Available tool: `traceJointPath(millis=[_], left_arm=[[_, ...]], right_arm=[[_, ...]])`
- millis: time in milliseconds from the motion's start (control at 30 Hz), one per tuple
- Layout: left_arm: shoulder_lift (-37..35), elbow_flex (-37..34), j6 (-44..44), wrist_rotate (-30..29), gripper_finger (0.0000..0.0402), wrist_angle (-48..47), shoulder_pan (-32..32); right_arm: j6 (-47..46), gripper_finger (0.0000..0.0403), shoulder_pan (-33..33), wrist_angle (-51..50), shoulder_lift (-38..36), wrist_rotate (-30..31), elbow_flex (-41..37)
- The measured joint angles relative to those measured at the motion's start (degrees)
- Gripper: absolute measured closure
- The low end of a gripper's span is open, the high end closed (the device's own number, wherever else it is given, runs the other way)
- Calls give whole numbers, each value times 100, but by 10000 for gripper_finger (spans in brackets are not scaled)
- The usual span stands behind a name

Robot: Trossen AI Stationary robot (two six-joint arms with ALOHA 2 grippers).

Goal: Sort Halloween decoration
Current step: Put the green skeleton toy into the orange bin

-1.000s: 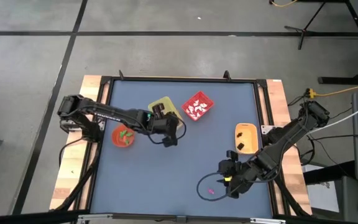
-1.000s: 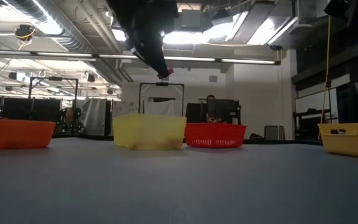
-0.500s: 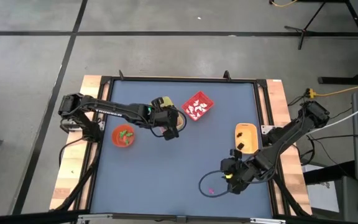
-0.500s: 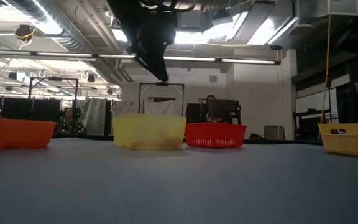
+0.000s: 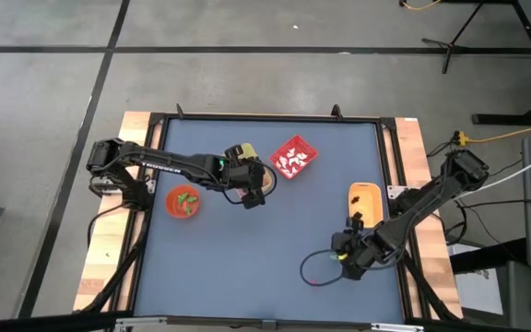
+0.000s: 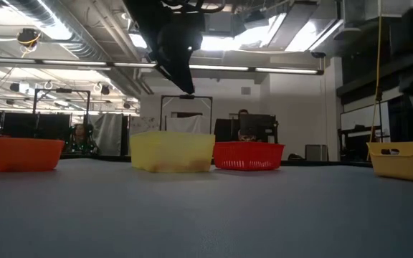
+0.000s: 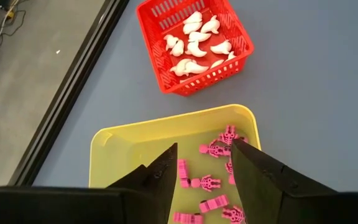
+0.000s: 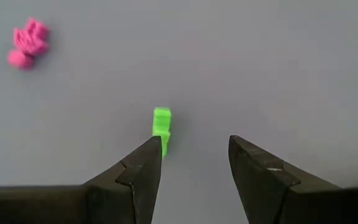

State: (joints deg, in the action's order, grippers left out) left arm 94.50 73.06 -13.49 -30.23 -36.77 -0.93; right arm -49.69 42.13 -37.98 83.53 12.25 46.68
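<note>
The left pincer [image 7: 202, 169] hangs open and empty above the yellow bin [image 7: 120, 144], where pink trinkets [image 7: 211, 183] lie; the red bin [image 7: 230, 30] with white trinkets [image 7: 191, 48] stands just beside. The right pincer [image 8: 193, 163] is open and empty over the worktop [image 8: 278, 68], a green trinket [image 8: 161, 121] just beside one finger, a pink trinket [image 8: 27, 43] well apart.

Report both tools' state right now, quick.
Left tool: open, empty, above the yellow bin holding pink trinkets.
Right tool: open, empty, over the table beside a green trinket.
</note>
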Motion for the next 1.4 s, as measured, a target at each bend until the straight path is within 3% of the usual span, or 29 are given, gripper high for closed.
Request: traceJointPath(millis=[233,433,1400], left_arm=[[0,0,-3,10,267,2,0],[0,0,-5,10,267,2,0],[0,0,-3,16,267,2,-2]], right_arm=[[5,217,0,1060,1,-483,-493],[33,217,0,1437,2,-365,-596],[68,217,0,1443,155,-220,-641]])
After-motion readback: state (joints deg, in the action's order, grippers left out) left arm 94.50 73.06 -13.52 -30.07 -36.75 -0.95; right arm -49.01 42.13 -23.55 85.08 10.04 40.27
